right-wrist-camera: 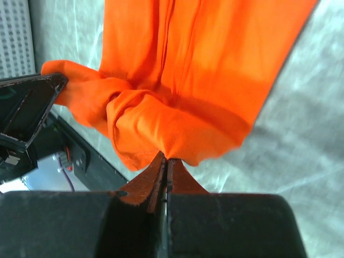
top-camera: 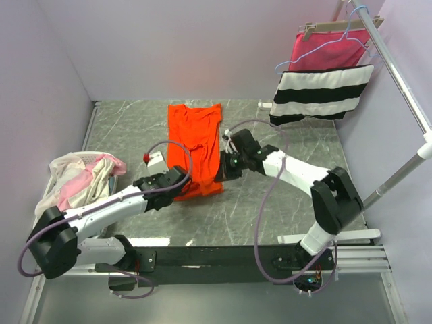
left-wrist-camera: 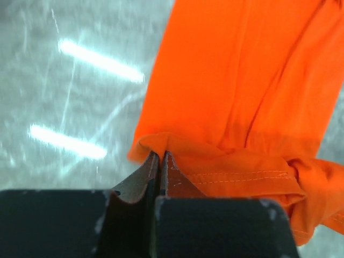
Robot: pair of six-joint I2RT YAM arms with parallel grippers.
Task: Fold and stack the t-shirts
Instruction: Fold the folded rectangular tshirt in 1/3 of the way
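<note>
The bright orange-red t-shirt point(top-camera: 196, 138) lies lengthwise on the marble table, its far part flat and its near hem lifted and bunched. My left gripper point(top-camera: 179, 179) is shut on the hem's left corner point(left-wrist-camera: 161, 148). My right gripper point(top-camera: 227, 164) is shut on the hem's right edge point(right-wrist-camera: 169, 153). In the right wrist view the near hem point(right-wrist-camera: 140, 121) hangs in a bunched fold between the two grippers. Cream-white and pale pink t-shirts point(top-camera: 77, 177) lie heaped in a basket at the left.
A white basket point(top-camera: 50, 185) stands at the table's left edge. A small white box with a red tip point(top-camera: 154, 160) is part of my left gripper. A pink cloth and a cloth with black and white stripes point(top-camera: 320, 84) hang on a rail point(top-camera: 398, 74) at the back right.
</note>
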